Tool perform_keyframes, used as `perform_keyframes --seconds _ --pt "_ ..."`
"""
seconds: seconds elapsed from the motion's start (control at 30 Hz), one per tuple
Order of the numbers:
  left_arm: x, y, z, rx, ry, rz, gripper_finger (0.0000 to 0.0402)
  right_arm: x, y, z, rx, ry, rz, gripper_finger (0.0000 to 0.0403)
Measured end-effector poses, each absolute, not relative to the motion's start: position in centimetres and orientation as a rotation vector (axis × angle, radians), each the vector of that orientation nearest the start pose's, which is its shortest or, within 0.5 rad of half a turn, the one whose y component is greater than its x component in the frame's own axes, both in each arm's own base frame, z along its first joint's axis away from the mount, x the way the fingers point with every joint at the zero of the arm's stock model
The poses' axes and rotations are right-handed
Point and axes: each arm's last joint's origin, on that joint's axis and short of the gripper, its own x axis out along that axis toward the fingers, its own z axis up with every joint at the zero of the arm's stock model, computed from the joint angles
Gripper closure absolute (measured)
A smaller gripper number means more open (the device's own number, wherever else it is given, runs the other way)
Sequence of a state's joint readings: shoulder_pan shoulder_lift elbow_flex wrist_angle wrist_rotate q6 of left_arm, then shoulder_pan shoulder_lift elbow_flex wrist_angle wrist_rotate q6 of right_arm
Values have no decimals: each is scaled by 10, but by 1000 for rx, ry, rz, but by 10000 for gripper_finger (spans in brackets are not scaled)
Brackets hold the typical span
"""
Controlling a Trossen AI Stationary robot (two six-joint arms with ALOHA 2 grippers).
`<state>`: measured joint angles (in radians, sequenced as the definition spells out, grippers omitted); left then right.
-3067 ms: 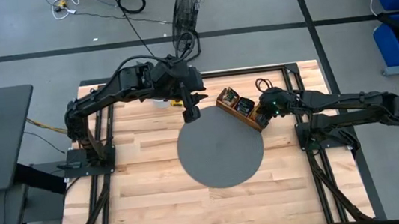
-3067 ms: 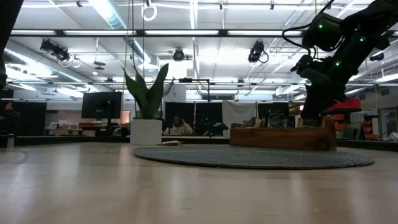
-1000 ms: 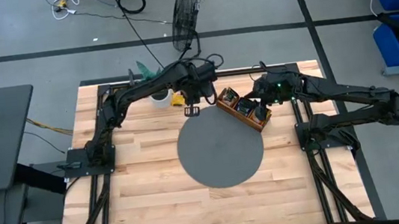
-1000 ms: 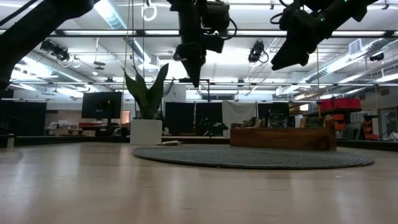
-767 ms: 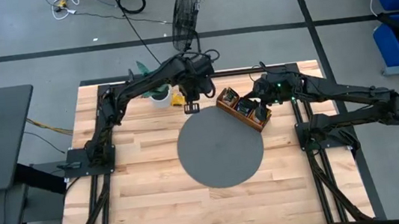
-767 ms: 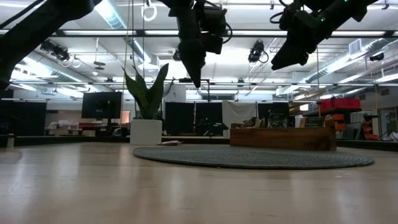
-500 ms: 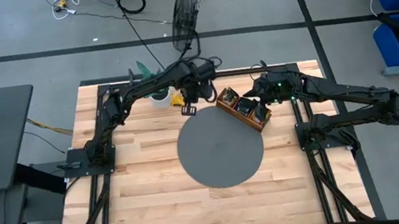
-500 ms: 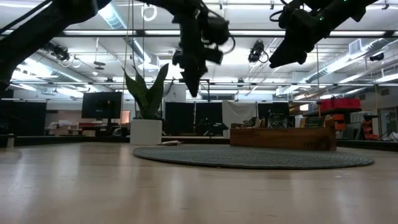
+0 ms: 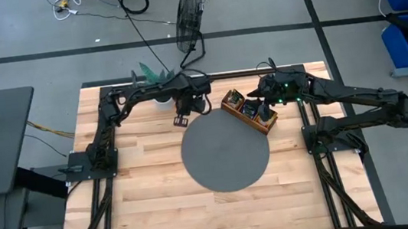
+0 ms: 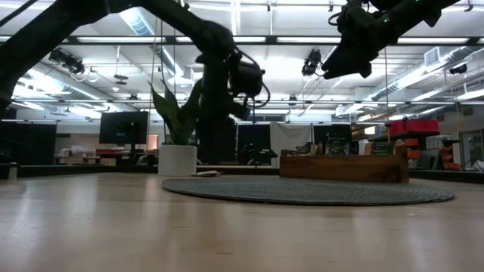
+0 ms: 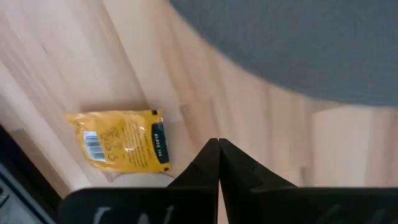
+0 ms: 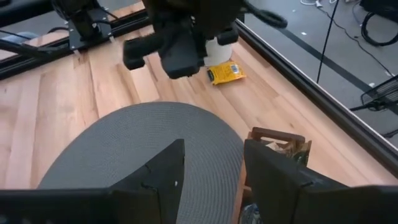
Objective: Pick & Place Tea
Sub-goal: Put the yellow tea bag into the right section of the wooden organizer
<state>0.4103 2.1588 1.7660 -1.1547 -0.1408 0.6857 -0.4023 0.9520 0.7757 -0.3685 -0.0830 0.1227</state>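
High view: two arms work the far side of the table [image 9: 145, 206], w/ the left gripper [image 9: 181, 120] low over bare wood just off the round grey mat [image 9: 224, 152], and the right gripper [image 9: 263, 108] raised above the wooden tray [image 9: 248, 112] at the mat's far-right edge. Left wrist view shows that arm's fingers [image 11: 211, 163] pressed together, nothing between them; a yellow tea packet [image 11: 121, 140] lies flat on the wood nearby, close to the white plant pot [image 9: 162, 98]. Right wrist view shows the right fingers [image 12: 158, 169] spread apart, empty, w/ the tray's end and the same packet beyond the mat.

Progress, as a judgement: tray already holds several packets, approx. how many can't be told from here. At least one yellow packet is left outside it, not yet picked. The left arm looks best placed to take it, but must part its fingers first. Mat itself appears bare. Whether other packets remain elsewhere isn't visible.
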Motion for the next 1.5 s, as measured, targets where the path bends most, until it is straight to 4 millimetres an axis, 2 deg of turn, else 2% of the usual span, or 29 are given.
perform_keyframes --seconds 0.13,0.27,0.4,0.57,0.63,0.7,0.8,0.93,1.13,1.3,1.5 --pt "377 166 165 378 1649 -76 396 188 -77 283 252 514 -344 229" --pt "381 161 157 456 1637 -1 396 192 -79 281 272 517 -348 229" --pt "392 155 166 517 1531 11 396 196 -81 277 280 532 -346 229" --pt "397 154 189 546 1391 68 397 198 -81 276 283 533 -337 229" --pt "394 159 191 522 1390 50 397 198 -81 275 281 540 -336 229" --pt "385 166 189 427 1394 -40 396 198 -81 276 256 536 -329 229" --pt "375 174 183 357 1428 -29 396 199 -82 277 247 526 -327 229" --pt "377 172 188 419 1423 21 398 199 -82 277 240 528 -326 229" --pt "373 173 191 433 1430 -22 391 199 -81 277 200 531 -310 229" --pt "368 177 190 323 1411 -71 346 199 -81 277 173 534 -266 229" --pt "366 176 190 298 1427 -67 247 199 -80 277 174 533 -260 229"
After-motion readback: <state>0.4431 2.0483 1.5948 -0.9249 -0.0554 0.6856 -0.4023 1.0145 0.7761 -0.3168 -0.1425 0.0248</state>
